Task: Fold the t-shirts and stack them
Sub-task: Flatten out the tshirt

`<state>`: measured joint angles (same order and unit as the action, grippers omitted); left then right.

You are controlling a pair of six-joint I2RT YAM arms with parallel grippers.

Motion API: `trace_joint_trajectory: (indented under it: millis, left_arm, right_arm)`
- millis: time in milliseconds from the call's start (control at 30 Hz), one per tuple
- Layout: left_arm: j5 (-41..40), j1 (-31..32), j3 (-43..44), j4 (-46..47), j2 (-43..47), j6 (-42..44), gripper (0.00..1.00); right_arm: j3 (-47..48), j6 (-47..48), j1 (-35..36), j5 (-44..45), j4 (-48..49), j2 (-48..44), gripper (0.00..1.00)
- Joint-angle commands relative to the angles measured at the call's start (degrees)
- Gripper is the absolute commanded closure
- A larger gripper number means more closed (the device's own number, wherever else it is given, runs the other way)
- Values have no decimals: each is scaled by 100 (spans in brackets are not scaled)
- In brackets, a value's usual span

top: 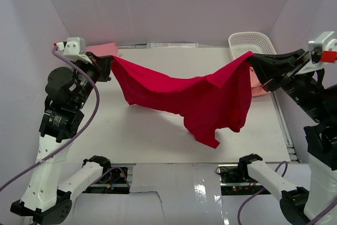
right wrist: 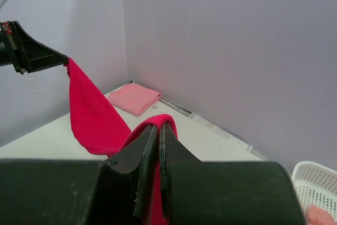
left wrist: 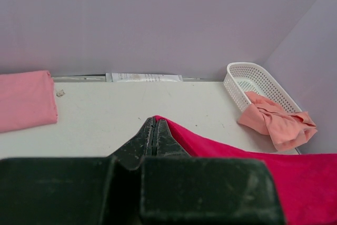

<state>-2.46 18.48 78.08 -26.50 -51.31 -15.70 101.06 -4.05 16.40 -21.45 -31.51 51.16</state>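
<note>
The bright red t-shirt (top: pixel 195 96) hangs stretched in the air between my two grippers, sagging above the table's middle. My left gripper (top: pixel 109 66) is shut on its left corner; the wrist view shows red cloth (left wrist: pixel 221 148) running from the pinched tips (left wrist: pixel 152 122). My right gripper (top: pixel 251 56) is shut on its right corner, red cloth (right wrist: pixel 97 114) wrapped over the tips (right wrist: pixel 159 126). The light pink t-shirt (top: pixel 102 49) lies folded at the back left, also visible in the left wrist view (left wrist: pixel 23 99). The salmon-peach t-shirt (left wrist: pixel 274 119) spills crumpled out of the basket.
A white lattice basket (top: pixel 251 41) stands at the back right corner, seen too in the left wrist view (left wrist: pixel 247 75). Lavender walls close in the back and both sides. The white table (top: pixel 142 130) lies under the hanging shirt.
</note>
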Motion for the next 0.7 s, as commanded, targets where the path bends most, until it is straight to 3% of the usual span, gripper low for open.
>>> trace_joint_trajectory:
  millis: [0,200,667]
  left_arm:
    - [-79,-29,-48,172,419,59,100]
    - [-62,-29,-153,207,1130,41,100]
    - [-299,-20,-452,866,2529,129,100]
  right_arm:
    - [239,-95,-6,-394,162,-123,92]
    - [415,-87,-67,-746,224,-475,92]
    - [652,-104,-313,-509,979,-1406,92]
